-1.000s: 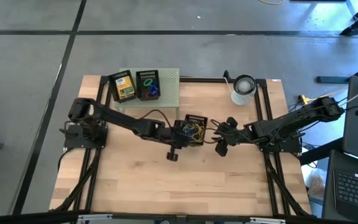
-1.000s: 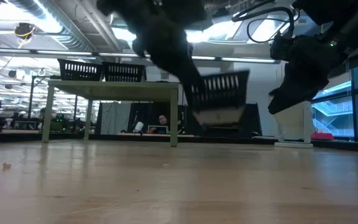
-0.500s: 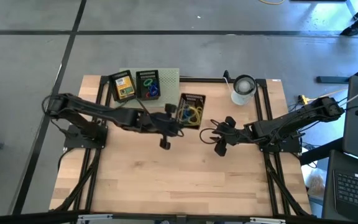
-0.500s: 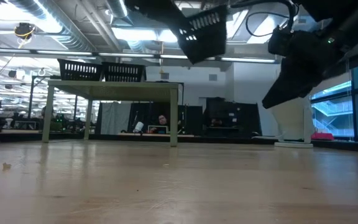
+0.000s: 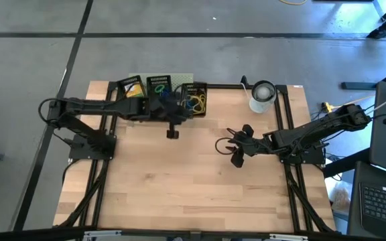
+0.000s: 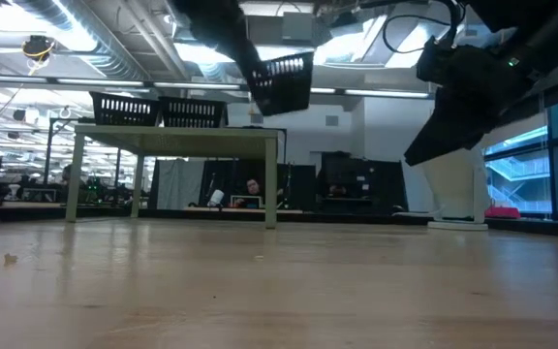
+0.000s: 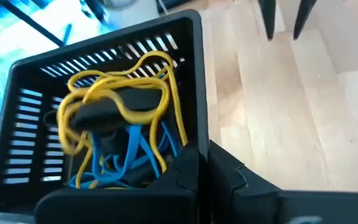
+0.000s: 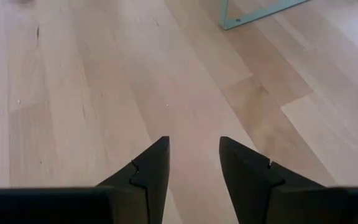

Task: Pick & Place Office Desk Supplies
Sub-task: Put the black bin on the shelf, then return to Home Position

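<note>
1. Far left of the tabletop (image 5: 179, 201), the left arm reaches from its base toward the back edge.
2. On the pale green rack (image 5: 183, 82) at the back edge stand two black baskets: one with a yellow box (image 5: 133, 94), and beside it one with a green rubber band (image 5: 158, 87) and something blue.
3. The left gripper (image 7: 205, 165) is clenched on the wall of a third black basket (image 5: 194, 99), held in the air just right of those two, at the rack's right end; in the low view this basket (image 6: 284, 82) hangs tilted, well above the wood.
4. Inside it lie yellow rubber bands (image 7: 120, 93), blue rubber bands (image 7: 126, 158) and a dark item I cannot identify.
5. A white cup-like cylinder (image 5: 263, 96) stands at the back, right of centre.
6. The right gripper (image 5: 236, 148) hovers over bare wood right of centre, its fingers (image 8: 148, 171) parted with nothing between them.
</note>
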Robot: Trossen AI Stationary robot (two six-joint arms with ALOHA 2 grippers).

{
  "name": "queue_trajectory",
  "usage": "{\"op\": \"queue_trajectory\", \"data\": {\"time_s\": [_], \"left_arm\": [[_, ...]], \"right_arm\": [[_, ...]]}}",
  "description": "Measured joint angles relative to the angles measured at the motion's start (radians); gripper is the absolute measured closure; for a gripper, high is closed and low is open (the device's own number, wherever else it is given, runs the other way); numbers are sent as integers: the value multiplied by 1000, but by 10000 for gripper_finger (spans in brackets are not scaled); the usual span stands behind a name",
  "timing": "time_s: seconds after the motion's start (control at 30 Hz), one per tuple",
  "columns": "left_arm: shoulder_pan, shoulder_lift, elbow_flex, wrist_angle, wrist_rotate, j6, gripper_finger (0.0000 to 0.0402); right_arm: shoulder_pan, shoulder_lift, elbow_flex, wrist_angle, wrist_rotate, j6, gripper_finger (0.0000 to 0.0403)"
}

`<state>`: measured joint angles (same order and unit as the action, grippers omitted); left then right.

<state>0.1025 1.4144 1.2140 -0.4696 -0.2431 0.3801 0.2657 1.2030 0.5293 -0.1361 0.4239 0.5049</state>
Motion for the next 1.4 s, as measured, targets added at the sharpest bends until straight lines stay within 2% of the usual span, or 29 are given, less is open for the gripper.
{"op": "queue_trajectory", "data": {"time_s": [0.3,0.47,0.73,0.87,1.23,1.4], "left_arm": [[157,3,0,-59,104,-48,397],[194,13,0,-122,139,-87,392],[195,12,0,-139,127,-62,388],[195,12,0,-142,85,-62,378],[180,9,0,-128,54,-79,304],[143,-13,6,-136,54,-80,284]], "right_arm": [[0,0,0,6,6,0,260],[0,0,0,16,6,-19,260],[0,0,0,21,6,-18,260],[0,0,0,21,6,-18,260],[0,0,0,21,6,-16,260],[0,0,0,21,6,-7,260]]}}
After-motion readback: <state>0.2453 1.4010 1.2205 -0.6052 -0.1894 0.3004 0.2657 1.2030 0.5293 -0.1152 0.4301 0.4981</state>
